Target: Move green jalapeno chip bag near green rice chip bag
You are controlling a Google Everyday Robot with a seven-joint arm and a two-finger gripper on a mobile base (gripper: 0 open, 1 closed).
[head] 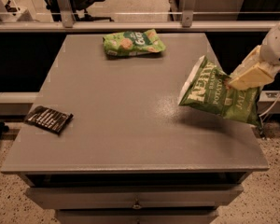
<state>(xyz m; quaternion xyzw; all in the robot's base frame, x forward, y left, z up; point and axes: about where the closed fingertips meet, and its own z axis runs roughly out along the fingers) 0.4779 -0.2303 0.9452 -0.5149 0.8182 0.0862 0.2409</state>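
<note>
Gripper (pixel 234 81) (right, clutching jalapeno bag (pixel 209 93)) to rice bag (pixel 133 42): open table (pixel 121 120).

Two green chip bags at a grey table: one is held in the air, one lies flat.

The large olive-green, crinkly jalapeno chip bag (pixel 214 94) with big white "Kettle" lettering hangs above the right side of the grey table (pixel 126 111), and its shadow falls on the surface under it. The bag is tilted: its white top edge points to the left and upward, and its lower end reaches past the right edge of the table. The cream-coloured two-finger gripper (pixel 233 82) pinches it at its upper right side. The small bright light-green rice chip bag (pixel 133 42), printed with round tan cakes and white letters, lies flat near the far edge of the table, a little left of the middle. It is well apart from the jalapeno chip bag.
</note>
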